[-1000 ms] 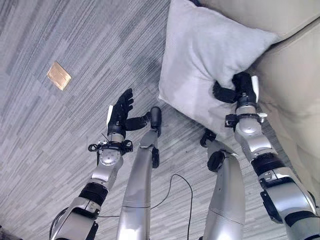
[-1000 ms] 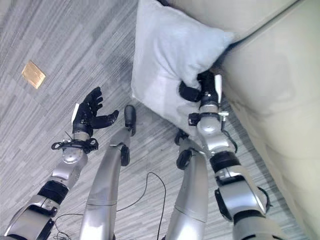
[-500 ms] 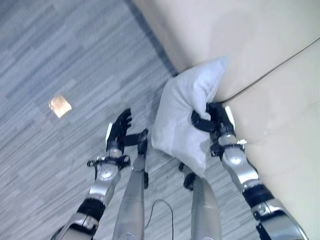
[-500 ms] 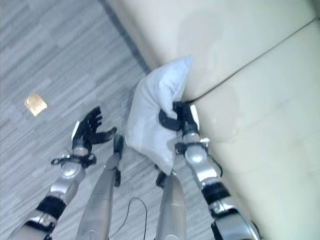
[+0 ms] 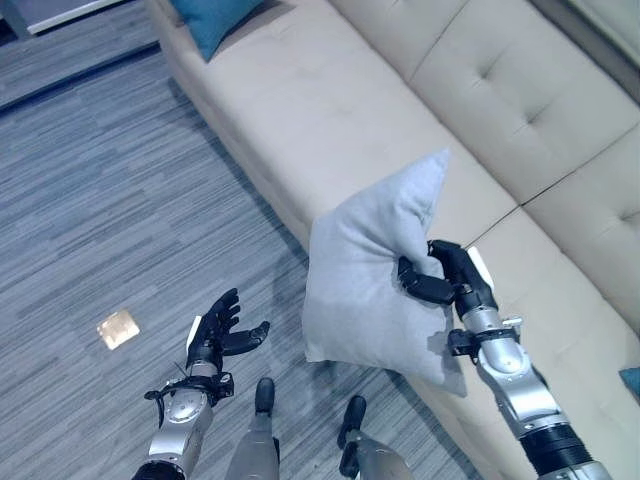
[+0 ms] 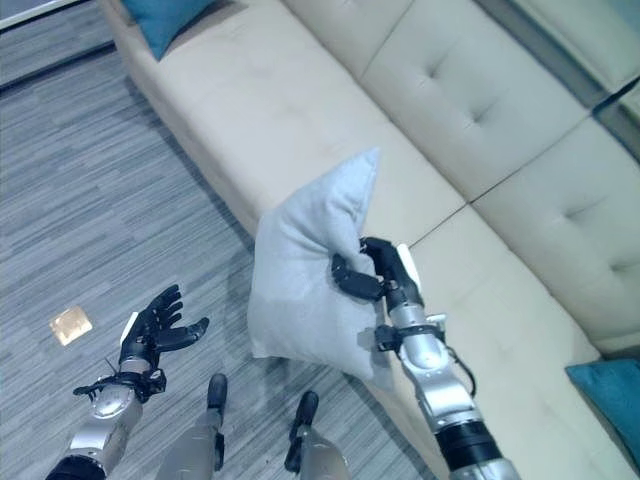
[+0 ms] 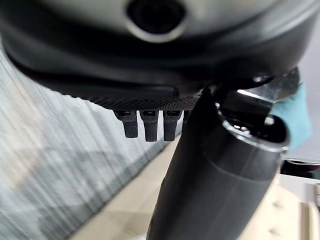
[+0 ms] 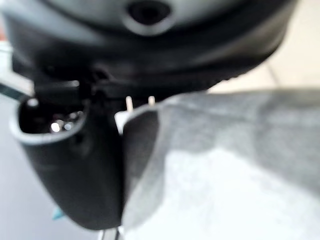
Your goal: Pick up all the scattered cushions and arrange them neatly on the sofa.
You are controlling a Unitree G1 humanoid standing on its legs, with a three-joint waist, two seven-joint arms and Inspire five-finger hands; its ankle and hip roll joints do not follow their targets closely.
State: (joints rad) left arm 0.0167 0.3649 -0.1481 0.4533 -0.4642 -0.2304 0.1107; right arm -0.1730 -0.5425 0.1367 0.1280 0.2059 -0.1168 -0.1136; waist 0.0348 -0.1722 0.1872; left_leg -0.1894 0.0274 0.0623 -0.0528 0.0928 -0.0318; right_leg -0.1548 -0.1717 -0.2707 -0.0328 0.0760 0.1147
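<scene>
We are gripping the pale grey cushion (image 5: 372,270) with our right hand (image 5: 447,278), fingers curled into its edge, holding it in the air just in front of the cream sofa (image 5: 400,110), over the seat's front edge. Our left hand (image 5: 218,330) is hovering over the carpet beside the sofa, fingers spread and holding nothing. Two teal cushions (image 6: 160,18) are lying on the sofa, one at each end.

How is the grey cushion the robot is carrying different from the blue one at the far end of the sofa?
The grey cushion is pale grey; the teal cushion is deep blue-green. The grey cushion hangs in the air, bunched where the right hand clutches its edge, in front of the sofa; the teal cushion rests on the seat, untouched. The grey one shows whole; the teal one is cut off by the view's edge.
</scene>
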